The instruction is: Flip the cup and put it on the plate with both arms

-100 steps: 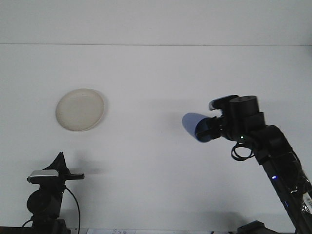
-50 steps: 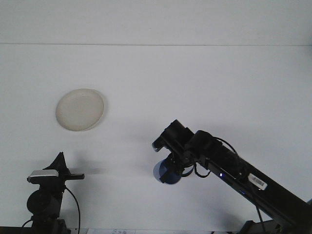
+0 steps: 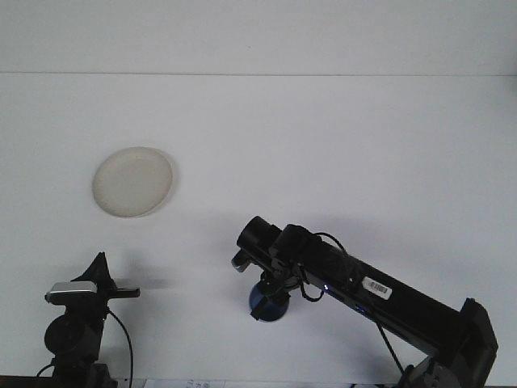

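Our right gripper [image 3: 265, 291] grips the dark blue round cup [image 3: 267, 303] directly beneath it. The cream round plate [image 3: 132, 181] lies well up-left; our left gripper [image 3: 121, 292] looks closed

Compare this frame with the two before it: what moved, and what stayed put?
The right arm's end effector swung the blue cup from the right side of the table, leftward and toward the camera, lowering it to about table level. It still appears to be holding the cup. The round white plate and the left arm's end effector have not moved.
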